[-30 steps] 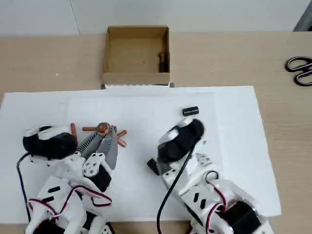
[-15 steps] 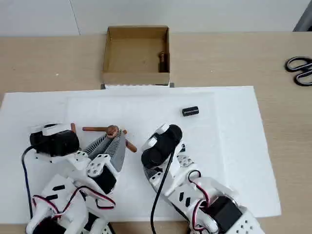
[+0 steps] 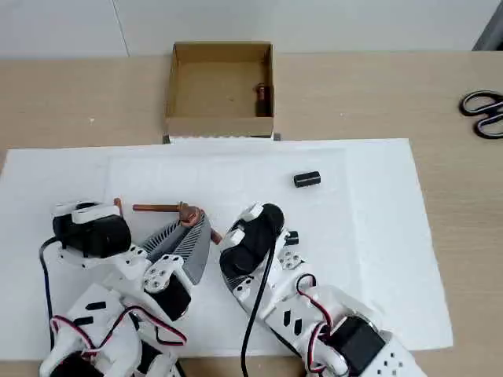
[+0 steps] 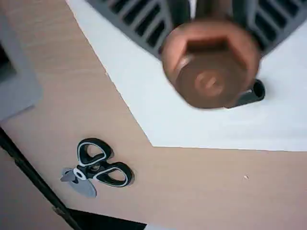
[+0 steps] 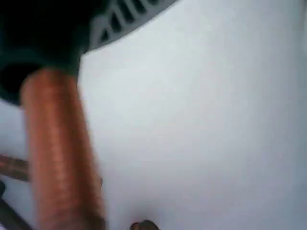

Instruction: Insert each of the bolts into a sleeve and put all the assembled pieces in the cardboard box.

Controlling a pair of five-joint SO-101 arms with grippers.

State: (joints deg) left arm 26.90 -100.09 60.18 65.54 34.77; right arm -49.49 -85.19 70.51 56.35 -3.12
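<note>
My left gripper (image 3: 190, 223) is shut on a copper bolt (image 3: 189, 214); its hex head (image 4: 208, 72) sits between the ribbed fingers (image 4: 136, 19). My right arm's wrist (image 3: 251, 236) is just right of it, covering its own gripper. In the right wrist view a grey finger (image 5: 129, 14) holds a dark sleeve (image 5: 38, 52), and a copper shank (image 5: 60, 153) sticks out of it. A loose black sleeve (image 3: 306, 179) lies on the white paper. The cardboard box (image 3: 177, 86) at the back holds one assembled piece (image 3: 262, 96).
Loose bolts (image 3: 156, 208) lie on the paper (image 3: 369, 236) left of the grippers. Black scissors (image 3: 486, 112) rest at the table's far right edge, also seen as scissors (image 4: 96, 167) from the left wrist.
The right arm has swung left and toward the front, closing on the left gripper. The left gripper has carried its bolt a little to the right.
</note>
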